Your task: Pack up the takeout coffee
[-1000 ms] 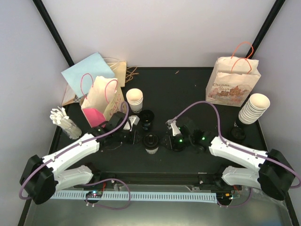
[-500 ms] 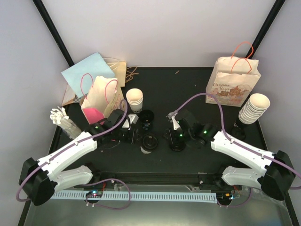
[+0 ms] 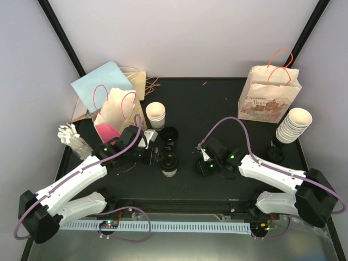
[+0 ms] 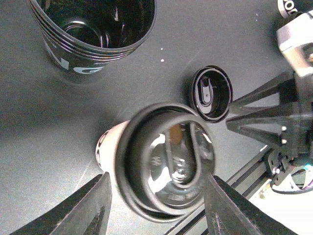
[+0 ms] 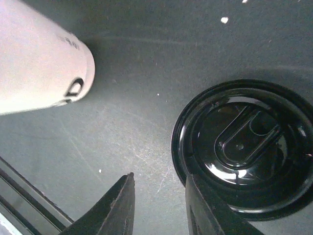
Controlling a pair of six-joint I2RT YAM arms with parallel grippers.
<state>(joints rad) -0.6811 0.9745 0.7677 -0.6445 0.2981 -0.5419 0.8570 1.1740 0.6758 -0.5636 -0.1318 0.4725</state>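
Observation:
A white paper coffee cup with a black lid [image 3: 169,163] stands on the black table. In the left wrist view this lidded cup [image 4: 164,166] sits between the spread fingers of my left gripper [image 4: 156,208]; a gap shows beside the left finger [image 4: 85,208], so the jaws are open. A loose black lid [image 5: 244,147] lies flat on the table just right of my right gripper [image 5: 159,198], which is open over bare table, its right finger [image 5: 208,210] at the lid's rim. Seen from above, my right gripper [image 3: 205,162] hovers by that loose lid [image 3: 205,168].
A stack of black cups [image 3: 169,136] and a stack of white cups [image 3: 155,114] stand behind the lidded cup. Kraft and pink bags [image 3: 117,114] sit at the left, a printed paper bag [image 3: 269,95] at back right, more white cups [image 3: 293,125] and black lids [image 3: 273,155] at right.
My left gripper's jaws have spread apart around the lidded cup, and the left arm has drawn back slightly to the left. My right gripper has shifted slightly toward the near edge by the loose lid.

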